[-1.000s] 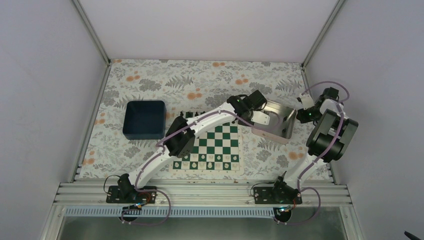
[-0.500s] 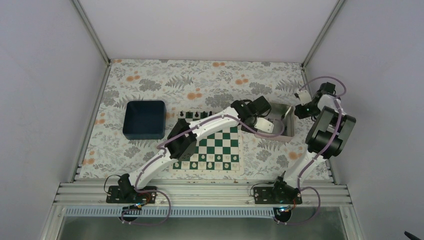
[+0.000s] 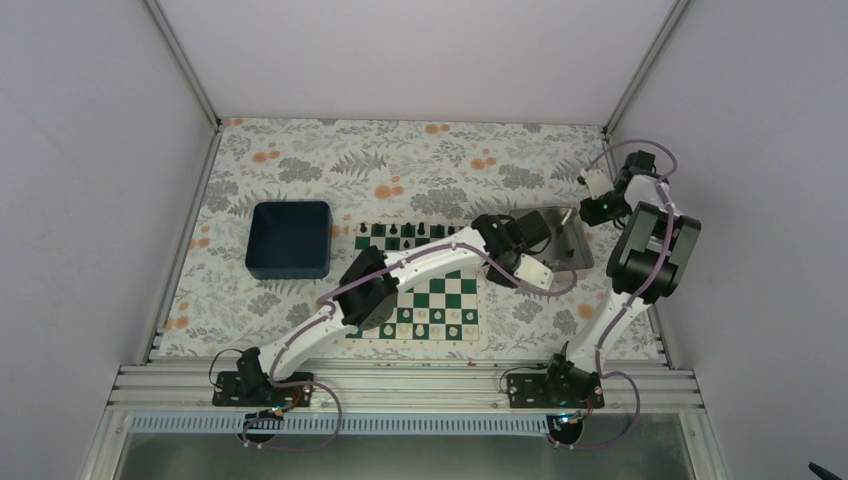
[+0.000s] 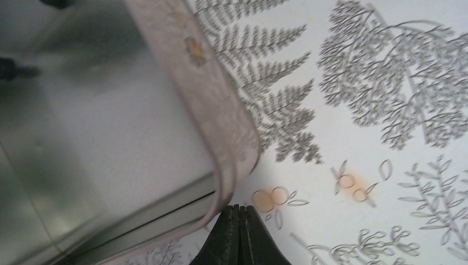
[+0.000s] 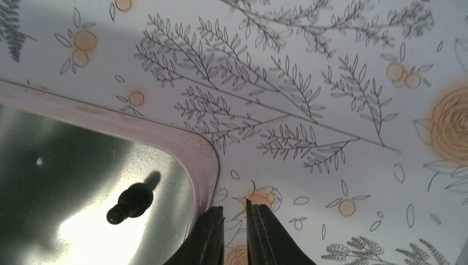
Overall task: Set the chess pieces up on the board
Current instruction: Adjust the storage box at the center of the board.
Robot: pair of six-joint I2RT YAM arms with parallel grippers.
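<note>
At your far left a dark blue square bin sits on the floral-patterned surface, near the flat green-and-white chessboard. A few small black chess pieces stand upright along the board's far row, and small cream pieces line its near rows. Your left arm stretches diagonally over the board. Its left claw is clenched, the fingers pressed flat together with nothing between them. The tip sits just beside a rounded corner of the square silver metal tray; you cannot tell whether tip and rim touch. The tray lies on the surface just right of the board's far corner. Inside it black pieces lie on their sides, apart from the rim. Your right claw hovers at another corner of the tray. It is released, its fingers a narrow slit apart and gripping nothing, with patterned cloth showing in the gap.
</note>
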